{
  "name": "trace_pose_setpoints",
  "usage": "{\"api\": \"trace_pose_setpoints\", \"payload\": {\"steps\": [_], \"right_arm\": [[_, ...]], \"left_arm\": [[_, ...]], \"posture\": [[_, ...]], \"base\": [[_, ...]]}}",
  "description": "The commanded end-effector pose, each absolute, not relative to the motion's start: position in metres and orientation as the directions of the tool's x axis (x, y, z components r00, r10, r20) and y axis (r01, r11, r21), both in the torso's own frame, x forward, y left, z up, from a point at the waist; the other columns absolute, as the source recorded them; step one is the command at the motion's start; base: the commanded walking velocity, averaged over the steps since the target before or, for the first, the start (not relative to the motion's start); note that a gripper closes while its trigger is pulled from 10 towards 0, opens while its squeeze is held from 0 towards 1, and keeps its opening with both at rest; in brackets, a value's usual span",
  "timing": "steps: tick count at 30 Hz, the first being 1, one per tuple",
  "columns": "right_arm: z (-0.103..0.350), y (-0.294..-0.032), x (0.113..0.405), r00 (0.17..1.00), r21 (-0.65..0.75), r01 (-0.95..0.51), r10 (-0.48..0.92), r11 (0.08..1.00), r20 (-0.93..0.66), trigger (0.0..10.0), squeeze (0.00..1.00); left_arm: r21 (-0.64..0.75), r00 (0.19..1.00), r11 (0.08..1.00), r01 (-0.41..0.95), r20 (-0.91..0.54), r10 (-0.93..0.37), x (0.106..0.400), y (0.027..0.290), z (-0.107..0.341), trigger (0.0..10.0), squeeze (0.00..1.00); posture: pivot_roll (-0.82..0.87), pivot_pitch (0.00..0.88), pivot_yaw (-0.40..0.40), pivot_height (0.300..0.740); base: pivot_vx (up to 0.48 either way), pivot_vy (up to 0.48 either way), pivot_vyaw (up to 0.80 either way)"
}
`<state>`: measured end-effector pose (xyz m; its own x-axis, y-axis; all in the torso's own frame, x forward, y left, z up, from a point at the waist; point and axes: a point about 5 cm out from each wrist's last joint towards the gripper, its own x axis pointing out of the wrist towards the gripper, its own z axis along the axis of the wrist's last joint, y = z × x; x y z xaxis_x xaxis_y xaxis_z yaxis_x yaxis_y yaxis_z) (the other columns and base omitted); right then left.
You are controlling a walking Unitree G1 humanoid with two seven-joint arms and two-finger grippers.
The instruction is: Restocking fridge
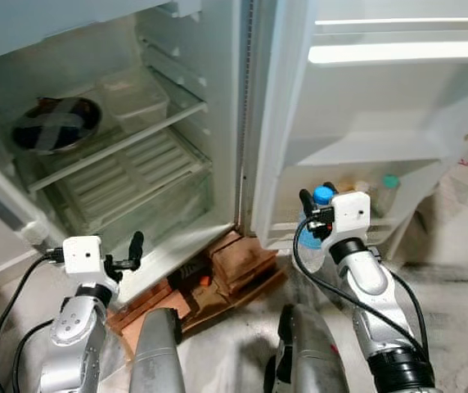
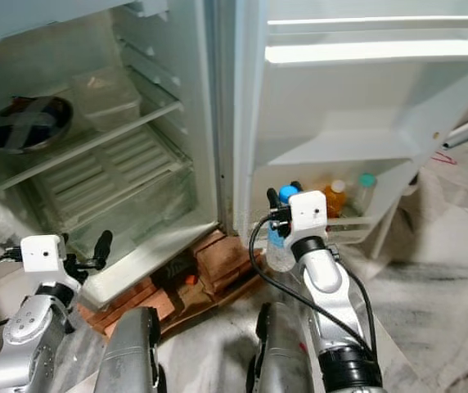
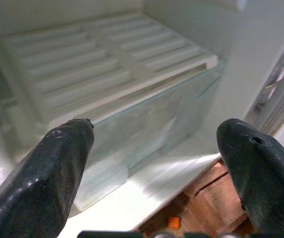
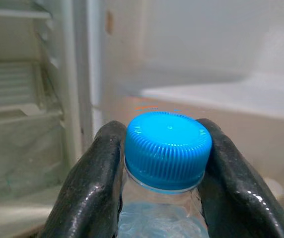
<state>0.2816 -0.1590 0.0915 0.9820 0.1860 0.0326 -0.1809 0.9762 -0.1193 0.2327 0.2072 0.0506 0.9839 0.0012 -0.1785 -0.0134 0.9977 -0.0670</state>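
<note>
The fridge (image 1: 218, 98) stands open before me, its door (image 1: 381, 90) swung to the right. My right gripper (image 1: 316, 205) is shut on a clear water bottle with a blue cap (image 4: 168, 148), held upright in front of the lowest door shelf (image 2: 357, 217). A white-capped bottle (image 2: 337, 196) of orange drink and a teal-capped bottle (image 2: 366, 190) stand in that shelf. My left gripper (image 1: 132, 250) is open and empty, low by the fridge's front edge near the clear crisper drawer (image 3: 147, 129).
A dark bowl under film (image 1: 56, 124) and a clear lidded box (image 1: 136, 97) sit on a glass shelf. The fridge rests on red bricks (image 1: 218, 274). My two legs (image 1: 156, 352) show below on the marble floor.
</note>
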Motion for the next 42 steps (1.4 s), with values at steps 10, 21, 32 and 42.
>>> {"api": "trace_pose_setpoints", "payload": {"steps": [10, 21, 32, 42], "right_arm": [[0.098, -0.159, 0.284, 0.979, -0.122, -0.185, 0.194, 0.975, 0.061, 10.0, 0.00], [0.100, -0.157, 0.288, 0.976, -0.121, -0.196, 0.205, 0.973, 0.069, 10.0, 0.00], [0.107, -0.161, 0.305, 0.977, -0.176, -0.180, 0.197, 0.968, 0.085, 10.0, 0.00], [0.155, -0.150, 0.350, 0.947, -0.264, -0.140, 0.207, 0.954, 0.246, 10.0, 0.00]], "left_arm": [[-0.058, 0.985, 0.998, -0.021, -0.175, 0.011, 0.234, 0.207, 0.052, 10.0, 0.00], [-0.054, 0.984, 0.998, -0.033, -0.178, 0.023, 0.231, 0.209, 0.053, 10.0, 0.00], [-0.020, 0.976, 0.998, -0.063, -0.210, 0.058, 0.215, 0.226, 0.055, 10.0, 0.00], [0.022, 0.967, 0.999, -0.048, -0.248, 0.052, 0.189, 0.245, 0.068, 10.0, 0.00]], "posture": [[0.05, 0.087, -0.014, 0.604], [0.06, 0.108, -0.011, 0.594], [0.10, 0.189, -0.010, 0.540], [0.19, 0.327, 0.005, 0.540]], "base": [[0.206, 0.000, 0.00], [0.000, 0.000, 0.00], [0.000, 0.000, 0.00], [0.000, 0.000, 0.00]]}}
